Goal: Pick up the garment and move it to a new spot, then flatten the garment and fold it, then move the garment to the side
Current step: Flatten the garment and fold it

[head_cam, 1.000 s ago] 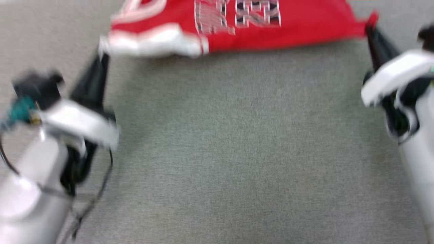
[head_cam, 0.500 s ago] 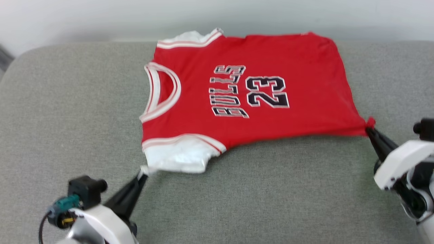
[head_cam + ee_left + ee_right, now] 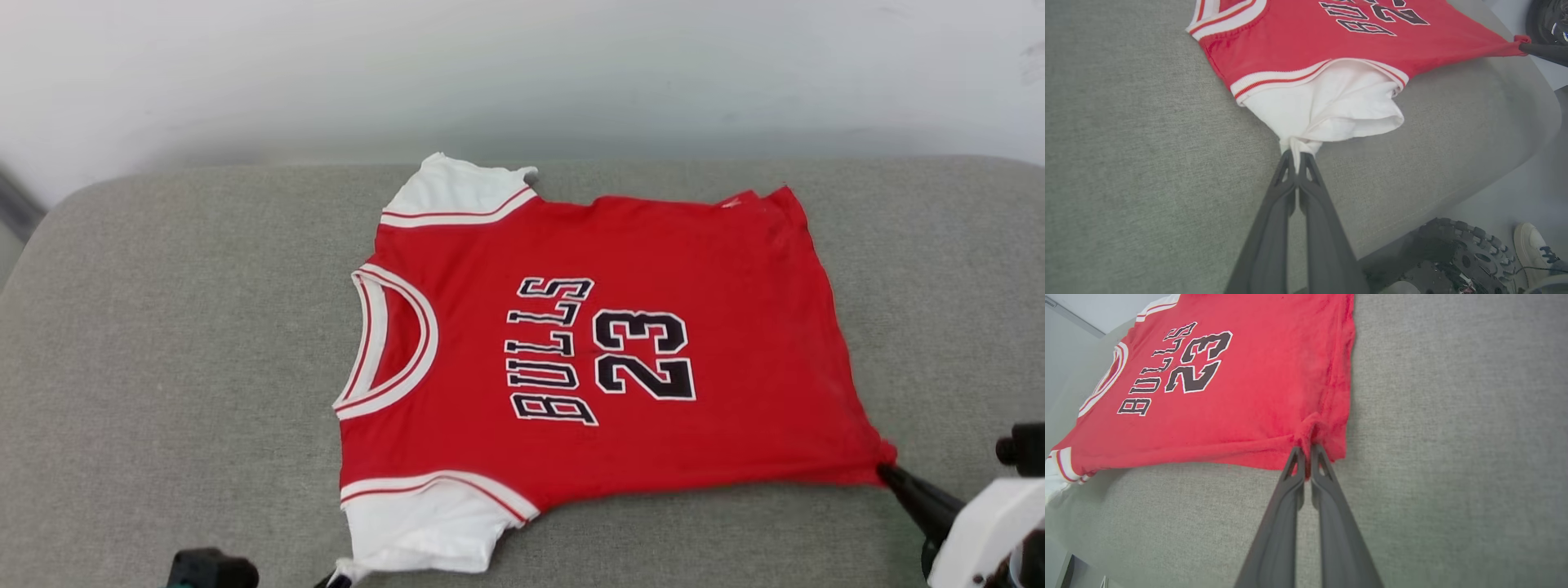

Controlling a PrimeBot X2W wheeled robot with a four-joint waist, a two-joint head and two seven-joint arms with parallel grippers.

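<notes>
The garment (image 3: 620,343), a red jersey T-shirt with white sleeves and black "BULLS 23" lettering, lies spread face up on the grey padded surface (image 3: 180,343), its neck towards the left. My left gripper (image 3: 1297,157) is shut on the tip of the near white sleeve (image 3: 1331,106), pulling it to a point. At the near red hem corner (image 3: 1310,435), my right gripper (image 3: 1306,451) is shut on the cloth. In the head view the right gripper (image 3: 888,472) shows at the lower right, and the left gripper (image 3: 336,581) just peeks over the bottom edge.
The grey surface ends at a pale wall (image 3: 522,73) behind the garment. In the left wrist view the surface's rounded near edge (image 3: 1453,196) drops to the floor, where a studded dark wheel (image 3: 1461,249) and a person's white shoe (image 3: 1533,245) stand.
The head camera has tilted up, so the whole garment and the wall have come into view and the arms have slid towards the bottom. Both grippers keep their grips on the cloth.
</notes>
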